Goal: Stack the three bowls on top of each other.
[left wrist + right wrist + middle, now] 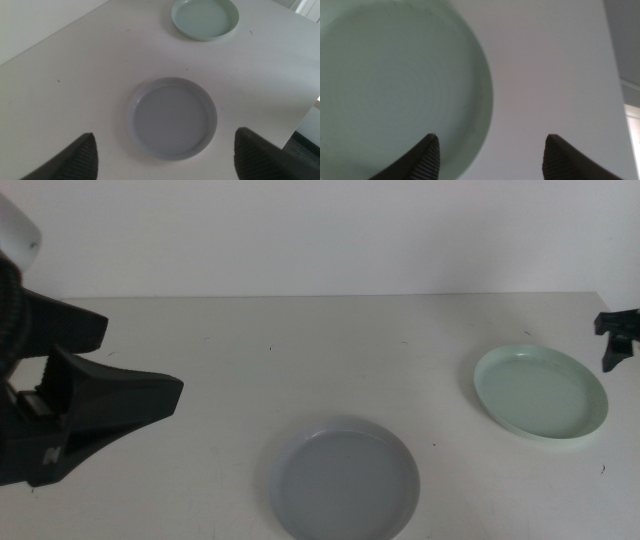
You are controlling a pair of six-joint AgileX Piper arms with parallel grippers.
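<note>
On the white matte table (pixel 300 340), near centre, sits a shallow round grey-blue bowl (pixel 344 478), smooth, low-rimmed. A like pale mint-green bowl (pixel 540 391) lies far right, well apart. White bowl not visible. Left gripper (pixel 165 152), jaws spread wide, hangs high, well left of the grey-blue bowl w/o contact. Right gripper (pixel 490 150), jaws also apart, straddles the mint bowl's right rim. Risk: thin, slick rims give little purchase; a shallow pinch may slip or tip the bowl.

- Bright, even, diffuse light; washed-out white table (pixel 300 350).
- Faint soft shadow around grey-blue bowl (pixel 344 480).
- Left arm (pixel 60 400) at frame left blurry, near lens.
- Right wrist view soft, mint bowl (pixel 395 90) defocused.
</note>
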